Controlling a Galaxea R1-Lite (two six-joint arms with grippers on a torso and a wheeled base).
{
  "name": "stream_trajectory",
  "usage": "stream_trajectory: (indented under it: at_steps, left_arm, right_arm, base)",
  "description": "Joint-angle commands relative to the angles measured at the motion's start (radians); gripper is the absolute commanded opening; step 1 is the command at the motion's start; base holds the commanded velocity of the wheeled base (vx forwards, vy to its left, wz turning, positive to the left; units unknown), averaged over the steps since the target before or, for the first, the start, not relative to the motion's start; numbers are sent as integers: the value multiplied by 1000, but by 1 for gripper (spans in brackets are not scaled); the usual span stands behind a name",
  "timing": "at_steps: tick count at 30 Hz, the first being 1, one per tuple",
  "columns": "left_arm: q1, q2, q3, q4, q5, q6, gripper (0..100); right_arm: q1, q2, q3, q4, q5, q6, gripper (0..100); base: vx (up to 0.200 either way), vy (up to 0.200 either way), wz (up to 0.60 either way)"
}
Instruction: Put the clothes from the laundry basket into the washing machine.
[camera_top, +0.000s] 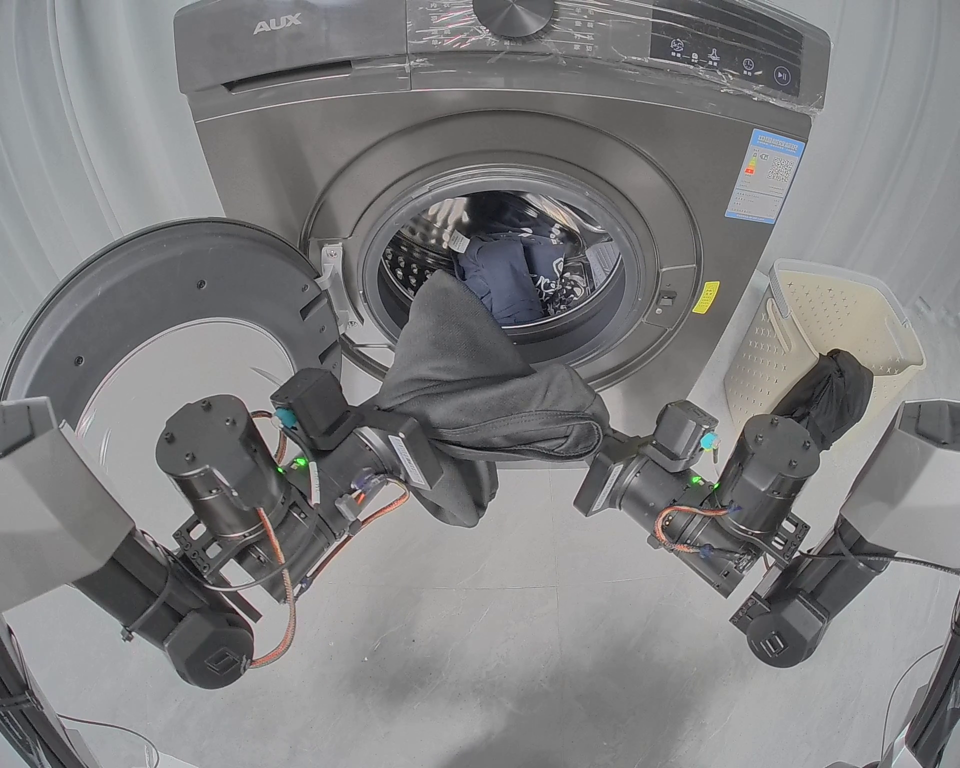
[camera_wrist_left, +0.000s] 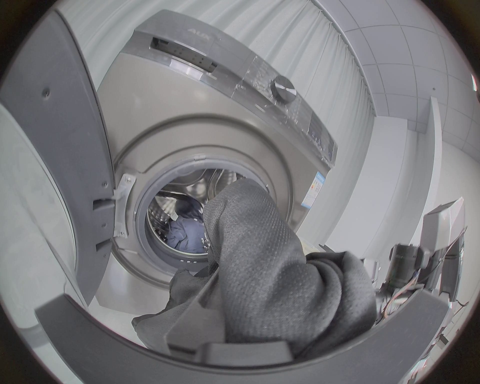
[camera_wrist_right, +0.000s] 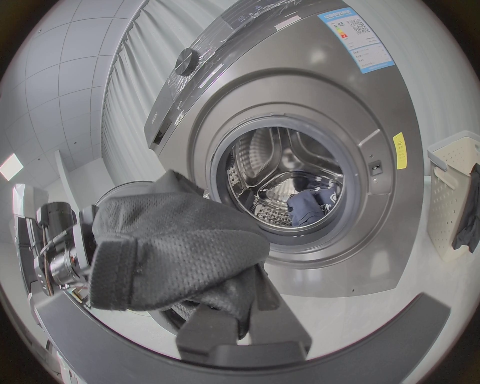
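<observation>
The washing machine (camera_top: 520, 130) stood straight ahead of both grippers, with its door (camera_top: 150, 290) swung wide on the far side of the left gripper (camera_wrist_left: 235, 330). The laundry basket (camera_top: 860, 300) sat beyond the right gripper (camera_wrist_right: 242, 310), against the machine's side. A grey garment (camera_top: 480, 390) hung between the two grippers. Each gripper was clamped on one end of it, and its upper fold was still held up in front of the drum (camera_wrist_right: 285, 185) opening.

We judged that the step in hand was feeding this garment in. To do it well, both grippers needed to go forward together and slightly up, carrying the bulk past the lip before letting go. The slack hanging below the left gripper could otherwise pull the whole piece back out. Releasing deep inside, over the blue clothes (camera_top: 505, 275) beyond the grippers, would have kept the opening free.

A black garment (camera_top: 830, 395) draped over the basket's edge beside the right arm was left to do.

The cloth covered the left gripper's fingertips, so we read its grip from the way the fabric bunched. We could not see the bottom of the basket.
</observation>
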Motion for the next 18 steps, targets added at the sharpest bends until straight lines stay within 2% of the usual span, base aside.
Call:
stream_trajectory:
  at_steps: [1,10,11,16,18]
  left_arm:
    - [0,-82,22,-5,-1,-3,0]
    - [-5,-137,51,-5,-4,0,0]
    - [-5,-137,56,-5,-4,0,0]
    - [1,-137,67,-5,-1,-1,0]
    - [6,-139,68,-6,-1,-1,0]
  right_arm:
    - [23,15,2,1,0,0,0]
    - [63,-25,13,1,0,-2,0]
    - [69,-34,15,1,0,-4,100]
    - [103,-96,65,3,0,-17,100]
    - [126,-157,176,4,9,-39,100]
  base:
    - [0,0,0]
    - [0,0,0]
    - [0,0,0]
    - [0,0,0]
    - [0,0,0]
